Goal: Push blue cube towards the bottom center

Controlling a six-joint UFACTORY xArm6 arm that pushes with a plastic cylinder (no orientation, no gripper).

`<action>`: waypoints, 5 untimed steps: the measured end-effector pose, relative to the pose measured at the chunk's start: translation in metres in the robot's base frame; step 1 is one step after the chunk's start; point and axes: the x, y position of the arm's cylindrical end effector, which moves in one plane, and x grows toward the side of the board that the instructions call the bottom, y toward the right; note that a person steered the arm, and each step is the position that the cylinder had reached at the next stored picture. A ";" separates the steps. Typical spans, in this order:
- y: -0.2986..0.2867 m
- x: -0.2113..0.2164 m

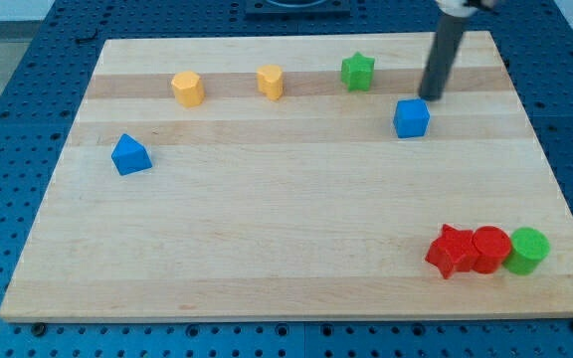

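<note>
The blue cube (412,117) sits on the wooden board (267,249) just below the rod's tip (431,97) (a bare rod, no fingers to open or close), with the green star (358,72) to its upper left and red star (451,251), red cylinder (490,249) and green cylinder (528,250) clustered well below.

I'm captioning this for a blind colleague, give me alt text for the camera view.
My tip sits just above-right of the blue cube on a wooden board. Two yellow blocks and a green star line the top; red and green blocks cluster bottom right.
</note>
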 end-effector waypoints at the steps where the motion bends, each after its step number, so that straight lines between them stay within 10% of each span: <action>1: -0.044 -0.012; 5: -0.038 0.075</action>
